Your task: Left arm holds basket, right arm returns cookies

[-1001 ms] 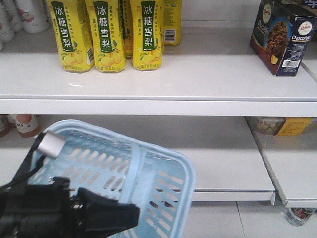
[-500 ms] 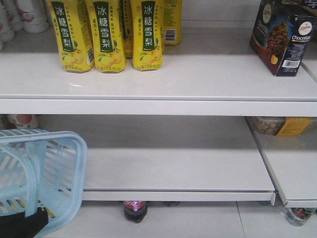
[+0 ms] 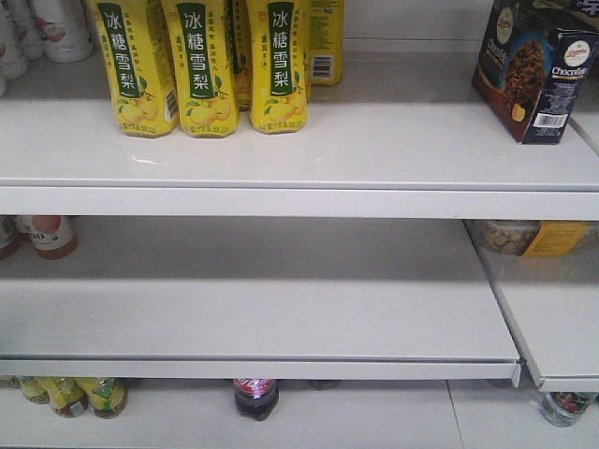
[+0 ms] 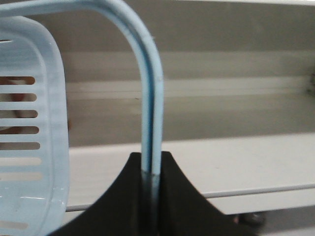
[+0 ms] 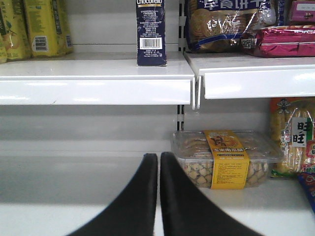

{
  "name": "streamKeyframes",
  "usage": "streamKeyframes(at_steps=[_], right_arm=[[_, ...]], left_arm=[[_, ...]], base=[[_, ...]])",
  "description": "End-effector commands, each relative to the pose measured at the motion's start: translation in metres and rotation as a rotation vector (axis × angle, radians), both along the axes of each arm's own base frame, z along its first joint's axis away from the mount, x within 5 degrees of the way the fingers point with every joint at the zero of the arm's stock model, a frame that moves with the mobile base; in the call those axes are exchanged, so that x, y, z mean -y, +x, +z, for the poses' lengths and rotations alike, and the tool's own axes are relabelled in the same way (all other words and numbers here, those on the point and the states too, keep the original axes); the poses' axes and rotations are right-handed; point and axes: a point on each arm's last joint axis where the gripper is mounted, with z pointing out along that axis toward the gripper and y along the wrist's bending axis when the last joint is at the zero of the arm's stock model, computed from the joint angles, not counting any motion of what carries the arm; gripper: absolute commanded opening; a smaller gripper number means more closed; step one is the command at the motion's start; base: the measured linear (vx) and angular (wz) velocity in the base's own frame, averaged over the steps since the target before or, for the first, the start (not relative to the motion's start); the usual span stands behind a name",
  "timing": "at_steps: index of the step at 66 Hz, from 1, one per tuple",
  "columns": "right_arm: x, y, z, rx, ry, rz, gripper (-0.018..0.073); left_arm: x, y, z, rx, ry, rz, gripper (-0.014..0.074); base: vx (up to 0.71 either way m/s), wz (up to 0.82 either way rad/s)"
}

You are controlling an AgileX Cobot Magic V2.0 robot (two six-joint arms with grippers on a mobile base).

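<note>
The cookies (image 3: 533,75), a dark navy carton, stand upright at the right end of the upper shelf. The right wrist view shows the carton's barcode side (image 5: 150,34) on that shelf, above and beyond my right gripper (image 5: 158,162). That gripper is shut with nothing between its fingers. My left gripper (image 4: 151,164) is shut on a thin loop handle (image 4: 151,98) of the light blue basket (image 4: 29,123). The basket's slotted wall hangs at the left of that view. Neither arm nor the basket shows in the front view.
Tall yellow bottles (image 3: 201,65) stand at the upper shelf's left. A clear snack tub with a yellow label (image 5: 226,157) sits on the lower shelf at the right. Biscuit bags (image 5: 226,24) fill the neighbouring shelf. Bottles (image 3: 255,398) stand on the floor under the shelf edge (image 3: 281,369).
The basket and the left arm have swung left and down, out of the front view. The cookies carton has stayed in place on the upper shelf.
</note>
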Motion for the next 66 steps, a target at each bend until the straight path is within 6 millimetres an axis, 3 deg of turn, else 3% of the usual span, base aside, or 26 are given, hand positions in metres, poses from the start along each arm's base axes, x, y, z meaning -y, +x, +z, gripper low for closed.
streamKeyframes(at_steps=[1,15,40,66], right_arm=[[-0.0005,-0.0005,0.0154,0.09,-0.017,0.003,-0.0008],[-0.0005,-0.0004,0.0153,0.088,-0.017,0.003,-0.0008],[-0.0004,-0.0004,0.0152,0.087,-0.017,0.003,-0.0008],[-0.0004,-0.0004,0.0152,0.087,-0.017,0.003,-0.0008]], left_arm=[[-0.0052,-0.0032,0.0157,0.145,0.033,0.076,-0.0006],[-0.0095,-0.0087,0.0156,0.17,0.09,0.144,-0.0006],[-0.0022,-0.0089,0.0157,0.175,0.061,0.012,-0.0006],[-0.0021,-0.0089,0.016,0.173,0.037,0.012,-0.0006]], base=[[0.0,0.0],[0.0,0.0],[0.0,0.0],[0.0,0.0]])
